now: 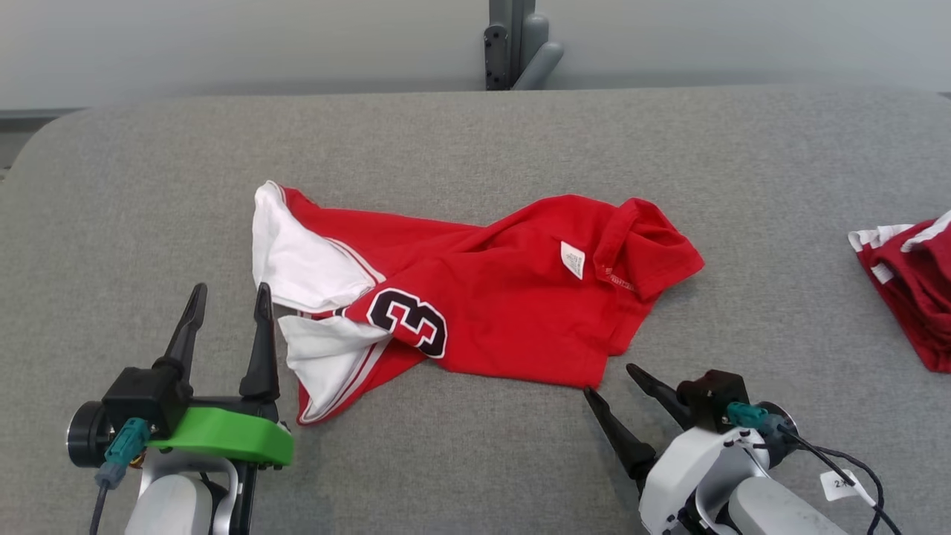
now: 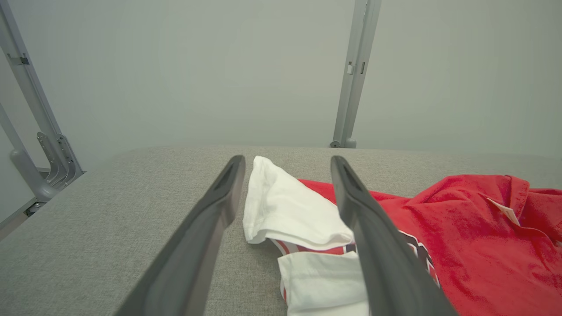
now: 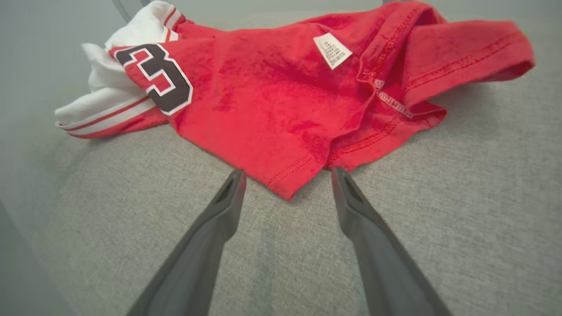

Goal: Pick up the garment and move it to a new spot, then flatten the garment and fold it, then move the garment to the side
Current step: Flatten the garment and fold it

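Note:
A crumpled red garment with white sleeves and a black number 3 lies on the grey padded table, a small white label showing on it. My left gripper is open just left of the white sleeves, fingers apart and holding nothing. My right gripper is open at the garment's near right corner, which pokes between the two fingertips without being clamped. In the right wrist view the garment spreads ahead of the fingers.
Another folded red and white garment sits at the table's right edge. A grey metal post stands behind the table's far edge. Bare grey surface surrounds the garment, widest at the back and left.

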### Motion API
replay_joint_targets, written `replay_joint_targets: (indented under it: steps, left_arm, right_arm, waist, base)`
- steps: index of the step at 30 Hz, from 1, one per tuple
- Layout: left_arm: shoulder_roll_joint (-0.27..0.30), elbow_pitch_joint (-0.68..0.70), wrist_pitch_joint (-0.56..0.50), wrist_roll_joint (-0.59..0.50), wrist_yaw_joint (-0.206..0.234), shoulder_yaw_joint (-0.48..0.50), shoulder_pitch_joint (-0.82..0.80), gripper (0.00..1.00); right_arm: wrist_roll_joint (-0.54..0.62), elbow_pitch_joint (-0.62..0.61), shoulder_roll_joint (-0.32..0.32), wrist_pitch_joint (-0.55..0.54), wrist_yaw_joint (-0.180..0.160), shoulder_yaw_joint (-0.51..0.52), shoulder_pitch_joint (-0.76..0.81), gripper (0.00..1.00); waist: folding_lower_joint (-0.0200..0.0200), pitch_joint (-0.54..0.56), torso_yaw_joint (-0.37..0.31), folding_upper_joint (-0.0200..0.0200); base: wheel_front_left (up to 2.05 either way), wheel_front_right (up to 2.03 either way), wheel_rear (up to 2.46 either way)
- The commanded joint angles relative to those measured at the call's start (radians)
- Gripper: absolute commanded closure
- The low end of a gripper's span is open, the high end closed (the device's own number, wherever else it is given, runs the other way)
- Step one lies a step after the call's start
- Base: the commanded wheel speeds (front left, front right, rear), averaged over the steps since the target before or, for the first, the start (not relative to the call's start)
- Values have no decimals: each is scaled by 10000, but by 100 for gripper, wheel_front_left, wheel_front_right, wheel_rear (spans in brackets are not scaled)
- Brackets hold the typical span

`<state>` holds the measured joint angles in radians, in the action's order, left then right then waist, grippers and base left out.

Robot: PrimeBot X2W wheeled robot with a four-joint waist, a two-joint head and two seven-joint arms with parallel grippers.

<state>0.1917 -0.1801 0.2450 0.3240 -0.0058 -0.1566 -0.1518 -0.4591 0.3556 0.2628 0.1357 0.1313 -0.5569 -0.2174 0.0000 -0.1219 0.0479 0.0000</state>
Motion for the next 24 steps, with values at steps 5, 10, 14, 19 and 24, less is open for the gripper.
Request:
replay_joint_targets:
  steps: [5,10,14,19,24]
  left_arm:
    - [-94,-284,129,-72,-96,32,-475,0]
    - [-142,-398,169,-103,-113,82,-569,0]
    - [-176,-442,188,-141,-112,127,-622,0]
    - [-178,-463,204,-182,-139,193,-671,0]
    - [-246,-365,187,-259,-141,293,-557,0]
  right_arm:
    - [-568,1434,-174,458,-11,-559,-905,0]
    - [-1000,2104,-314,701,-11,-871,-1320,81]
    - [-1232,2159,-204,1048,-11,-1029,-1613,100]
    - [-994,1188,228,1254,-11,-775,-1801,100]
    - [-420,-784,824,1252,-11,93,-1176,100]
  waist:
    - [0,-769,556,0]
    - [0,-849,531,0]
    - [0,-860,407,0]
    - [0,-845,207,0]
    - [0,-776,-3,0]
  base:
    - [0,0,0]
    - [0,0,0]
    - [0,0,0]
    - [0,0,0]
    - [0,0,0]
